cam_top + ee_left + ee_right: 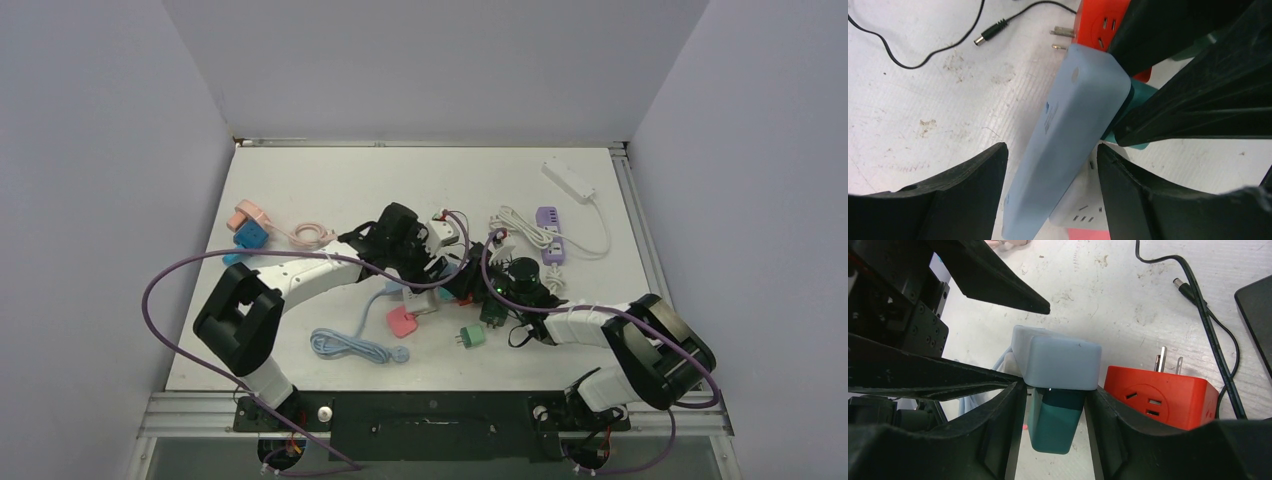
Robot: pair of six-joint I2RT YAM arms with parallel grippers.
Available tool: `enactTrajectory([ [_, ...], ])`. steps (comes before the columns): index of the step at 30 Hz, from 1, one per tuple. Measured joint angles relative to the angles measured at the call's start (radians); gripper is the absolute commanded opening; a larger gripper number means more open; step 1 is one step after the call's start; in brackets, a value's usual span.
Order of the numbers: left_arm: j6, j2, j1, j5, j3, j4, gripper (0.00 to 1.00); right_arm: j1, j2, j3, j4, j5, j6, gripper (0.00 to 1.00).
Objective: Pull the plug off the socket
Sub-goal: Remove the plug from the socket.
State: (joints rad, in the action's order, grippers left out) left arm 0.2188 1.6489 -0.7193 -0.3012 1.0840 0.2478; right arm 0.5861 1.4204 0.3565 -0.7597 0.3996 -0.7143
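K: Where was the plug at that moment?
Me: The teal plastic plug (1055, 427) sat hard against the pale blue plastic socket block (1063, 150) and looked seated in it, mid-counter (923, 90). My right tool (1055, 392) was narrow around the plug, with a sliver of gap on one side. Couldn't tell if it bit.
K: Left?
Me: The left tool (1052, 155) straddled the block, half-wide, gaps both sides. Not clamped.
K: Risk?
Me: With a pull then, I judged the block would ride along with the plug. It could also yaw, since it lay skewed between the fingers. A loose right grip would slip off. The red cube adapter (1158, 395) sat just beside the right finger and could get dragged.
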Motion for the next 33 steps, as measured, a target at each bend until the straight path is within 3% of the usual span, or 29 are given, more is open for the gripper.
enactTrajectory([
  [11,0.025,0.007,0.006,-0.018,0.0,0.037,0.47,-0.01,0.009,0.0,-0.016,0.022,-0.003,0.47],
  [16,0.016,0.015,0.005,-0.029,0.001,0.027,0.31,-0.011,0.027,0.0,-0.04,0.029,-0.004,0.48],
  [20,-0.003,0.024,0.006,-0.047,0.006,0.018,0.09,-0.017,0.027,0.0,-0.042,0.029,-0.004,0.51],
  [22,-0.014,0.033,0.006,-0.05,0.016,0.018,0.0,-0.021,0.024,0.0,-0.04,0.028,-0.003,0.54],
  [28,-0.059,0.035,0.003,-0.045,0.018,-0.007,0.0,-0.041,-0.032,0.016,0.034,0.027,0.022,0.75],
  [33,-0.129,-0.01,0.012,0.039,-0.006,-0.039,0.0,-0.077,-0.069,0.074,0.065,-0.008,0.079,0.87],
])
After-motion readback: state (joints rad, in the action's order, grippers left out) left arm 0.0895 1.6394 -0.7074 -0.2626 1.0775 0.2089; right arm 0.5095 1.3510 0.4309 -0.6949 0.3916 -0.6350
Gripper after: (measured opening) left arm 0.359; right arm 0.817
